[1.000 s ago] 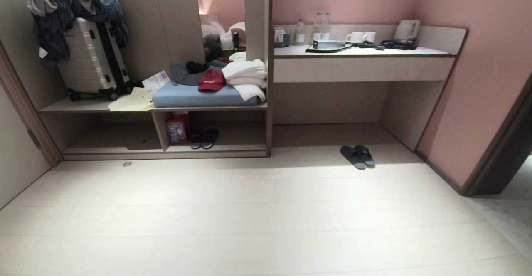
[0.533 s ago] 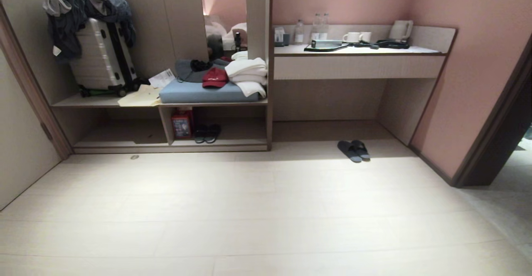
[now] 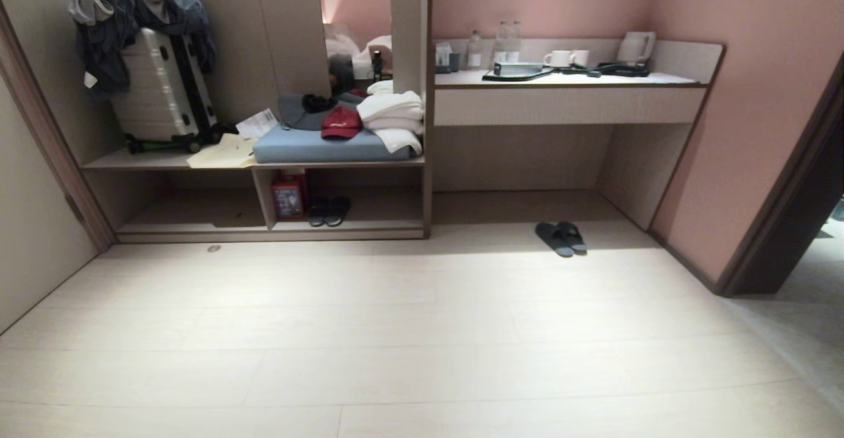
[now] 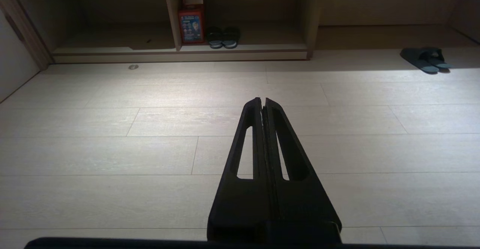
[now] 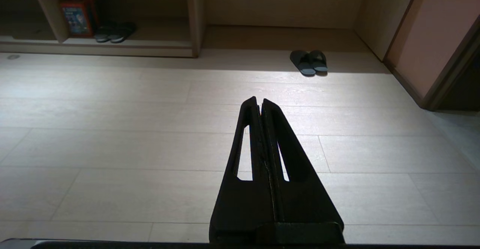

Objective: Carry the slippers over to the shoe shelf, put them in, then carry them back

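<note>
Slippers: on the floor, well ahead of right gripper, slightly rightward; long axis running away. Left gripper farther. Both grippers pressed together, empty. Shoe shelf ahead-left.

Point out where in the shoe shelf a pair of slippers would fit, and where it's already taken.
In the shoe shelf, the compartment left of the divider looks bare. Right of it is crowded near the divider: a red box and a dark pair of slippers. Bare board remains between that pair and the right end panel. The grey-blue slippers lie on the floor.
</note>
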`<state>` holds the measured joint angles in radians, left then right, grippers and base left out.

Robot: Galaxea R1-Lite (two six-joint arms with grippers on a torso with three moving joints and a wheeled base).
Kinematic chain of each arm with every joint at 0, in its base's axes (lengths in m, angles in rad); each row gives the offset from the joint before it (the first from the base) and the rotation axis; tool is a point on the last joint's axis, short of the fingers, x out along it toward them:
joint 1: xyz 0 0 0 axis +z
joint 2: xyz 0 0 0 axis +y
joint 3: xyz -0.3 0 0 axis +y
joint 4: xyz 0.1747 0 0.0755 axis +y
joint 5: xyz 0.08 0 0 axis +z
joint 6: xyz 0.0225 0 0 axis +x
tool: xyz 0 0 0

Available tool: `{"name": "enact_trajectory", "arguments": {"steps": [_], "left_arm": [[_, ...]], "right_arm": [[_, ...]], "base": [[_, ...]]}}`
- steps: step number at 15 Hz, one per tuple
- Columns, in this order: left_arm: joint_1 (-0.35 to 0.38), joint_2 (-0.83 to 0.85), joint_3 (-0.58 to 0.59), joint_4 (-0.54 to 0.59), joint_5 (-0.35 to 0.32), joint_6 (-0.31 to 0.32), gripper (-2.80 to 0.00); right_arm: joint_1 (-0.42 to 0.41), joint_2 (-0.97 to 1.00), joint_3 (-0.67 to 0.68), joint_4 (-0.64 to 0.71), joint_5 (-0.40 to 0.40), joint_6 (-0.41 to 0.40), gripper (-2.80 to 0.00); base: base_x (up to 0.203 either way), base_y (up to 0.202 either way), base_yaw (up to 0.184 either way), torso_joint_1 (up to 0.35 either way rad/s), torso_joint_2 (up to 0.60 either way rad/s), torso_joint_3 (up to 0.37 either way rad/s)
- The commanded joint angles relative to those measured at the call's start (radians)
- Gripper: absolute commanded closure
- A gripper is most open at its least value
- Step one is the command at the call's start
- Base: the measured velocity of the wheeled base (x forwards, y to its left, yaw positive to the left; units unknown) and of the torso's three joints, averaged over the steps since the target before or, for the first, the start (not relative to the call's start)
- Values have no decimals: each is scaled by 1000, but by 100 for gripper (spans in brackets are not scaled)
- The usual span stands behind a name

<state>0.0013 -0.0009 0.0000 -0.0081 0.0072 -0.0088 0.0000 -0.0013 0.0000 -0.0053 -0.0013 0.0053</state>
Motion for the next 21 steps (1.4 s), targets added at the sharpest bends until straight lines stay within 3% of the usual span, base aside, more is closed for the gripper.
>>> {"name": "enact_trajectory", "arguments": {"steps": [1, 21], "left_arm": [[0, 1, 0, 0, 0, 0, 0], [0, 1, 0, 0, 0, 0, 0]], "right_arm": [[0, 1, 2, -1, 0, -1, 0], [0, 3, 2, 1, -5, 4, 0]], "base": [[0, 0, 0, 0, 0, 0], [0, 0, 0, 0, 0, 0]]}}
